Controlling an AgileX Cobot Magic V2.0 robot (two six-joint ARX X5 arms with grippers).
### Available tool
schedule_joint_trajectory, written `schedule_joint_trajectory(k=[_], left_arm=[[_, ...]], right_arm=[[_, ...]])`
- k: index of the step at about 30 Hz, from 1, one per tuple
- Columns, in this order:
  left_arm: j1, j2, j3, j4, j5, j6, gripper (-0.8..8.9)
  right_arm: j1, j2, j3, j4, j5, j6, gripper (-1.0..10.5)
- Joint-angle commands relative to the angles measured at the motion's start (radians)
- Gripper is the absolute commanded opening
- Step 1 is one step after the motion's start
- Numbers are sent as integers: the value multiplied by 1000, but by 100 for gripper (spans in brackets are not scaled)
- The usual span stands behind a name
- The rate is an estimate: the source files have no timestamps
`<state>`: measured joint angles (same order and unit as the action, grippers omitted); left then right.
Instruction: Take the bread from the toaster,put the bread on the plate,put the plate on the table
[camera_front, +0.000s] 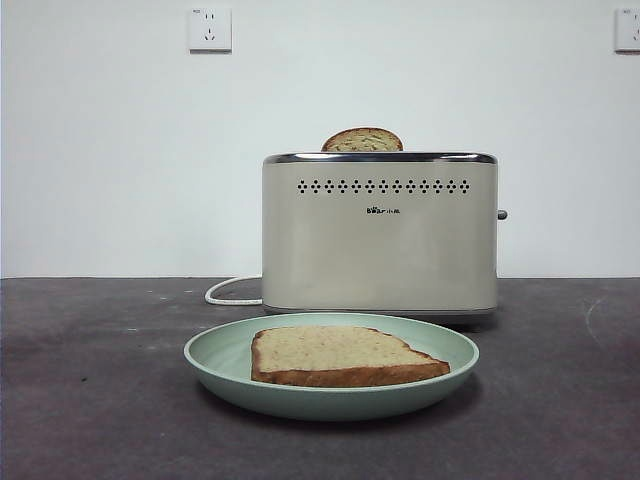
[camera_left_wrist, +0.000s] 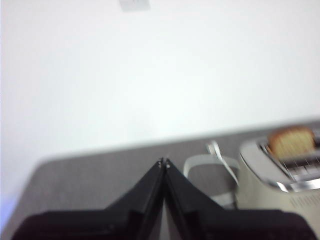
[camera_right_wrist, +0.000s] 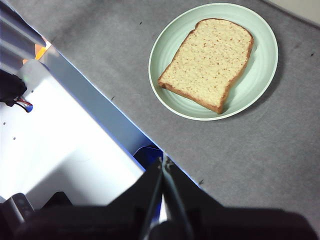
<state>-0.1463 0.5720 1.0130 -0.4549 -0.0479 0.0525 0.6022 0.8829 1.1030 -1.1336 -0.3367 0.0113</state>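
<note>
Up front on the table (camera_front: 90, 400), the bread (camera_front: 340, 355) is lying flat in the plate (camera_front: 215, 350), toaster (camera_front: 380, 235) just behind. Both grippers, right gripper (camera_right_wrist: 164, 161) and left gripper (camera_left_wrist: 164, 162), are sitting pressed together, empty; the right one is hanging nearer the plate, looks like.

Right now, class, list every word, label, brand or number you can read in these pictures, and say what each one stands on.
Toaster front, under the two rows of holes: a small dark logo, too small to read.
Wall socket, top left: a tiny mark at its corner, too small to read.
Second socket, top right: the same, unreadable.
Bread, plate, table: no text.
</note>
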Motion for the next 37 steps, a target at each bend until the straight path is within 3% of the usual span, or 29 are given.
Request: schedule_joint_trajectory(k=[1,6,18,22,28,37], left_arm=[[66,-89,-217,220,29,31,-4],[142,-232,-526,389,28,30,-4],[194,-466,-932,409,23,26,-3],[194,-517,-1008,409,23,-7,-3],[194,-570,-1010,263,23,-24,-3],[194,-569,-1010,274,23,-30,-3]], right_arm=[[1,-2,1,2,3,-2,3],[1,-2,2,2,3,-2,3],[1,-2,2,2,2,-2,3],[1,-3,1,2,3,-2,3],[1,-2,2,2,3,-2,3],[1,-4,2,2,3,-2,3]])
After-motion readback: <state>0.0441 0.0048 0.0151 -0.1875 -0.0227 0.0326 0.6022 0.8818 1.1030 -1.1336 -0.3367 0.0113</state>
